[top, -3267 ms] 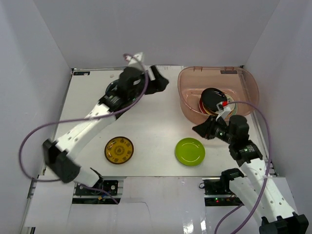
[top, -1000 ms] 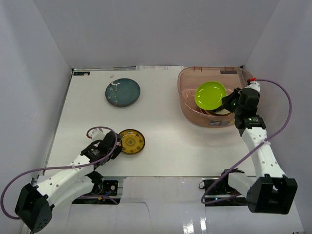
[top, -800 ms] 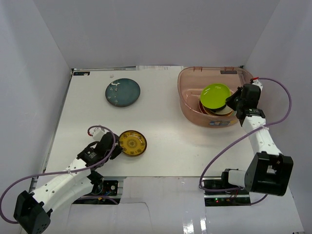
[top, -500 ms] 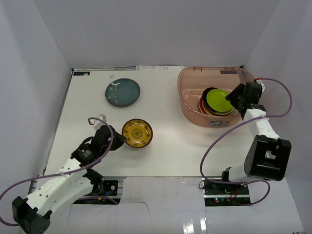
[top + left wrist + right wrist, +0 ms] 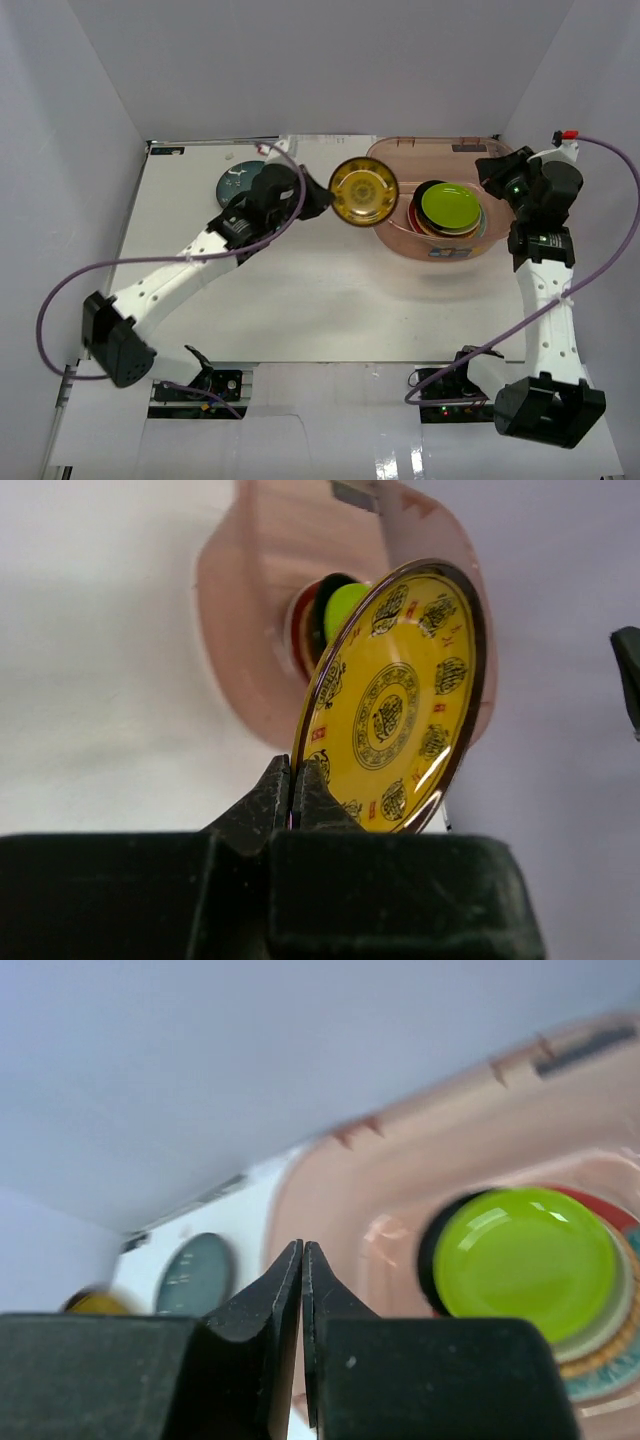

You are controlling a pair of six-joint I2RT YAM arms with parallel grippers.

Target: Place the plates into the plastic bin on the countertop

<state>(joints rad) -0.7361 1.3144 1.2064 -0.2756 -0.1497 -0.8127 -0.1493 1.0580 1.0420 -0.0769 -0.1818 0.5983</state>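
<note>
My left gripper (image 5: 322, 198) is shut on the rim of the yellow-brown patterned plate (image 5: 364, 191), which hangs tilted on edge in the air just left of the pinkish plastic bin (image 5: 392, 232). In the left wrist view the fingers pinch the plate (image 5: 395, 705) at its lower edge, by my left gripper (image 5: 292, 782). A lime green plate (image 5: 450, 205) tops the stack of plates inside the bin. My right gripper (image 5: 484, 166) hovers shut and empty over the bin's far right corner; its wrist view shows the lime plate (image 5: 525, 1250) below. A teal plate (image 5: 230, 184) lies on the countertop (image 5: 300, 290), partly behind my left arm.
White walls close in the countertop on three sides. The right arm's cable (image 5: 620, 230) loops beside the right wall. The bin's rim (image 5: 420, 1120) and the teal plate (image 5: 195, 1275) show past my right gripper (image 5: 302, 1250).
My left arm lifted the yellow plate from the table's front and carried it up to the bin's left side. My right gripper let the lime plate down on the stack and drew back, shut.
</note>
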